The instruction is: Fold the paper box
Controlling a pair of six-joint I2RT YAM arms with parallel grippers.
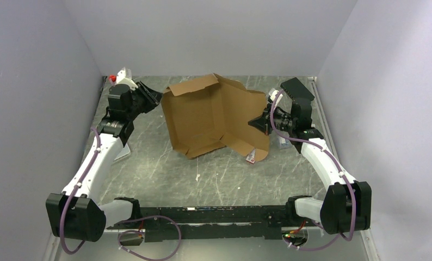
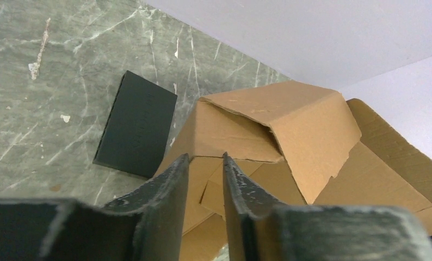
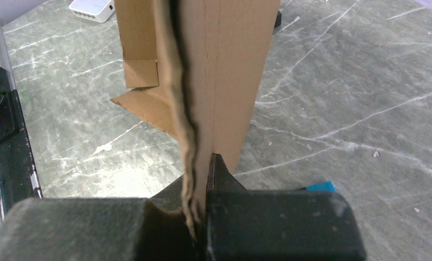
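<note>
Well, from overhead, the paper box (image 1: pixel 203 117) sits half-formed in the middle of the table (image 1: pixel 165 174), its base flat and a wide panel raised on the 3 o'clock side. The left gripper (image 1: pixel 155 98) is at the box's 10 o'clock corner, and the right gripper (image 1: pixel 255 122) is at the 3 o'clock panel.

From the left wrist, the fingers (image 2: pixel 170 190) are narrowly parted. I see nothing pinched between them, and a folded corner flap lies just beyond the tips. A flat black box (image 2: pixel 136 130) lies at 10 o'clock on the table.

From the right wrist, the jaws are clamped on the cardboard's edge, holding that panel upright.

I'd say they're mid-way through raising the walls. The next move probably calls for the left arm to tuck its corner flap inward while the right steadies the panel.
</note>
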